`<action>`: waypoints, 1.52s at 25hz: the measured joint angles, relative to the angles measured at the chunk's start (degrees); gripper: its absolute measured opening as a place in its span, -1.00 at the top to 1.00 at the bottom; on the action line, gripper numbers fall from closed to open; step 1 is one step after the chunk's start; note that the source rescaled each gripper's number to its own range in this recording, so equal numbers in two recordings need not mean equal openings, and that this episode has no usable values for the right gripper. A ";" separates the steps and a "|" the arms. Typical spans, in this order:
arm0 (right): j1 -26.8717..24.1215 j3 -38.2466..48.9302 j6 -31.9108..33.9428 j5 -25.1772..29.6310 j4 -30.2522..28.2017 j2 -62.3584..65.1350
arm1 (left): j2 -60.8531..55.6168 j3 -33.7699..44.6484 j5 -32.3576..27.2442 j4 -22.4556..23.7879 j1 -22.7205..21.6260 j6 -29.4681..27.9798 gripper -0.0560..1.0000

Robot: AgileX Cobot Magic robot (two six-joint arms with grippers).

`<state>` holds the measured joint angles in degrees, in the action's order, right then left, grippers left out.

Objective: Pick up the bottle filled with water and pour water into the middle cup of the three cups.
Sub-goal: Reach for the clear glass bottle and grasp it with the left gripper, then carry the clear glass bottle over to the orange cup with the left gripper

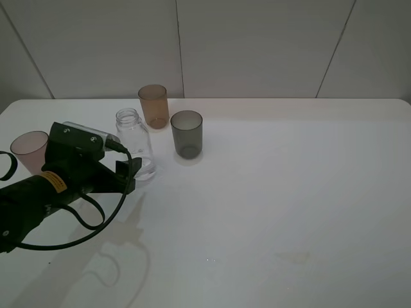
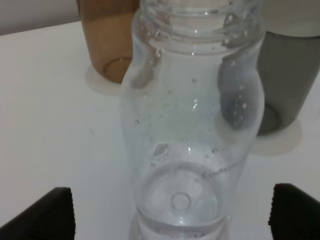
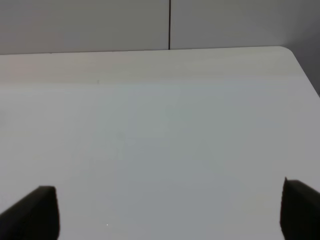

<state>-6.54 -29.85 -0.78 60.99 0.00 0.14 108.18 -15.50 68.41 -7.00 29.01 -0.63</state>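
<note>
Bottle (image 1: 136, 144) stands on the white table (image 1: 289, 192) left of centre, right at the tip of the left gripper (image 1: 128, 174). In the wrist view it fills the gap between the two black fingertips (image 2: 52, 215), with bare table showing on either side of its base, so there is no contact. The left jaws are spread wide, holding nothing, bracketing the bottle's lower part

The amber cup (image 1: 153, 106) is just behind the bottle. The grey cup (image 1: 186, 133) is near its right side, slightly behind. The pinkish cup (image 1: 29, 151) stands well apart on the left, past the arm, next to the wrist housing

The left arm comes in from the left edge of the overhead view, low over the table and roughly level, pointing right and a bit toward the back wall (image 1: 257, 45). Its wrist block sits on top and a black cable (image 1: 96, 221) loops below it. The fingers reach the bottle from its front-left

The bottle is upright with its long axis vertical, and its open threaded neck points straight up with no cap. Droplets cling to the inside wall and the body looks mostly clear. A thin band near the base may be water, cannot tell how much

The right gripper (image 3: 167, 212) shows only in its own wrist view. Its jaws are wide apart and empty over bare table near the far right corner, with no task thing near it
</note>
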 joint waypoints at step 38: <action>0.00 0.00 0.00 0.00 0.00 0.00 | 14.64 -15.81 1.04 1.40 0.00 1.53 -1.00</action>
<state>-6.54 -29.85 -0.78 60.99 0.00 0.14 122.82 -31.31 69.45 -5.60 29.01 0.90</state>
